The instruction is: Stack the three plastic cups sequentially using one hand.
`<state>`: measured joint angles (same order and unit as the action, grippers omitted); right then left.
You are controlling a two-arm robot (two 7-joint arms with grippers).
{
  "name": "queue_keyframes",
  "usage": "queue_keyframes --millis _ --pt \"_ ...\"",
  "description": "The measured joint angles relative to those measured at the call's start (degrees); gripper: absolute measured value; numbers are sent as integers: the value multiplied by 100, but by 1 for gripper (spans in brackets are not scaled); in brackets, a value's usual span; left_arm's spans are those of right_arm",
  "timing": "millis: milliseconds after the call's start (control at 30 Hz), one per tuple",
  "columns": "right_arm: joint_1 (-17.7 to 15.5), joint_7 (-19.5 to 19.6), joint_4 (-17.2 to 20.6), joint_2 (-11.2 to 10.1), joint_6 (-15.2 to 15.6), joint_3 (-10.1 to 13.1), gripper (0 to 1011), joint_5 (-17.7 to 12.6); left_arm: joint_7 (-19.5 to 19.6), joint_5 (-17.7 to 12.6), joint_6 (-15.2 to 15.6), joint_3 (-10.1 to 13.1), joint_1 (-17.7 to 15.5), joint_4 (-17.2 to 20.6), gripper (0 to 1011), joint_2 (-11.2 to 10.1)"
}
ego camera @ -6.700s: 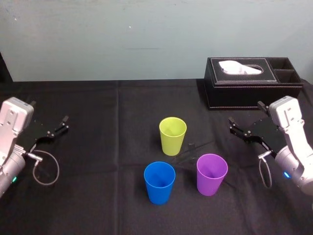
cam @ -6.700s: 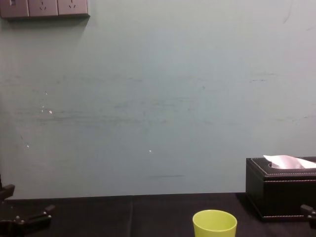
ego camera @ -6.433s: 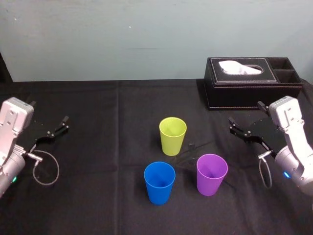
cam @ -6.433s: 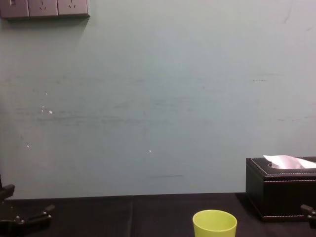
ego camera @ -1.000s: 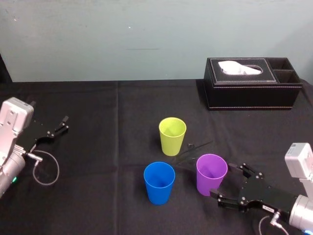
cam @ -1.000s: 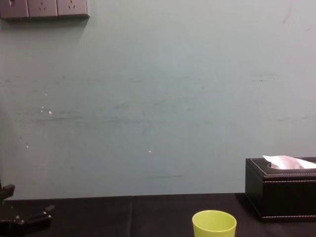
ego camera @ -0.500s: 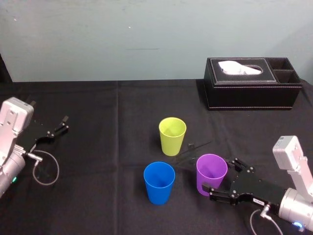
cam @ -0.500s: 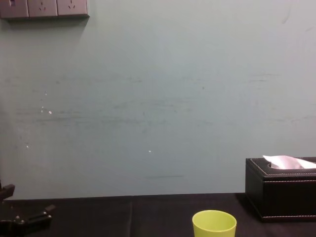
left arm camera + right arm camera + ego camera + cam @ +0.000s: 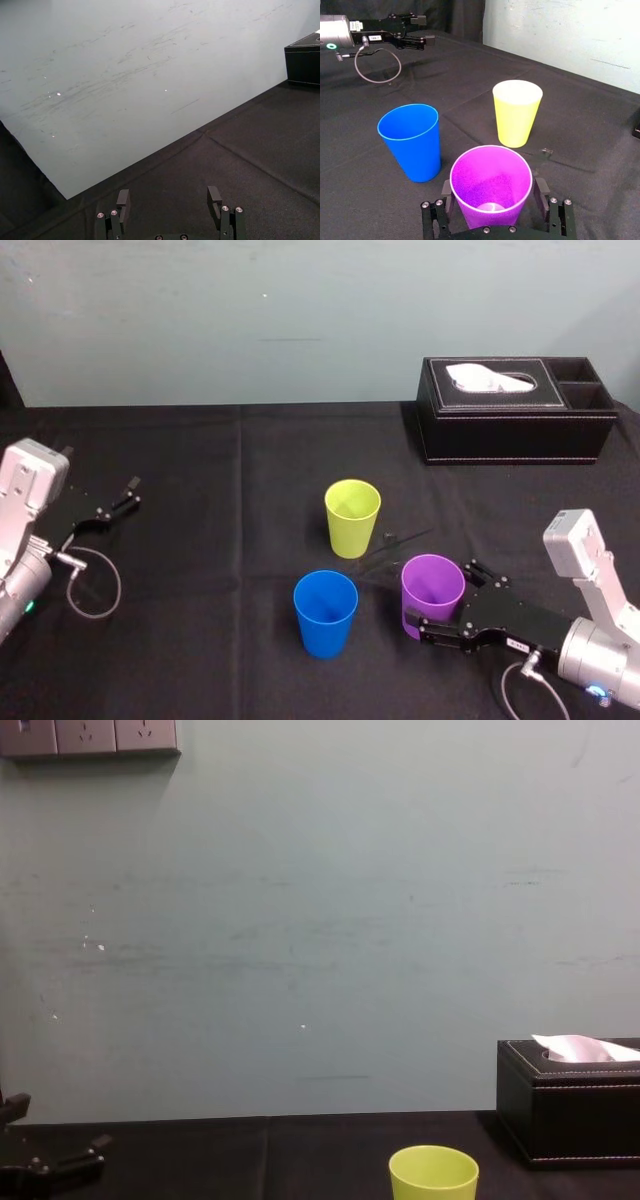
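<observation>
Reaching in from the lower right of the head view, the right gripper (image 9: pixel 440 598) has its two black fingers spread apart. One finger is on each side of the purple cup (image 9: pixel 433 585). In the right wrist view a thin gap shows between each finger and the cup's side, so the gripper is open and not squeezing.

The purple cup stands upright on the black table cloth (image 9: pixel 200 440), a little to the lower right of the middle of the head view. The blue cup (image 9: pixel 325 612) stands upright near it, at the lower middle, and the two do not touch. The yellow-green cup (image 9: pixel 352 515) stands upright above them, near the middle of the picture. No cup sits inside another.

The left gripper (image 9: pixel 115 502) rests by the left edge of the head view, well apart from the cups. Its fingers are apart and hold nothing.

A black tissue box (image 9: pixel 515 425) with a white tissue sits at the upper right.
</observation>
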<state>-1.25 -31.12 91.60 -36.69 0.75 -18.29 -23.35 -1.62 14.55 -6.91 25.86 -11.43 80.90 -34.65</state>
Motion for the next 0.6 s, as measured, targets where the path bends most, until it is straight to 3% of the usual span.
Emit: queue_keyframes --millis 200,433,600 --pt "-11 1 10 -7 -9 6 947 1 0 0 0 0 0 0 1011 0" --pt "-17 1 18 -11 -16 9 773 2 0 0 0 0 0 0 1011 0" --pt "-20 1 21 -13 -20 11 743 3 0 0 0 0 0 0 1011 0"
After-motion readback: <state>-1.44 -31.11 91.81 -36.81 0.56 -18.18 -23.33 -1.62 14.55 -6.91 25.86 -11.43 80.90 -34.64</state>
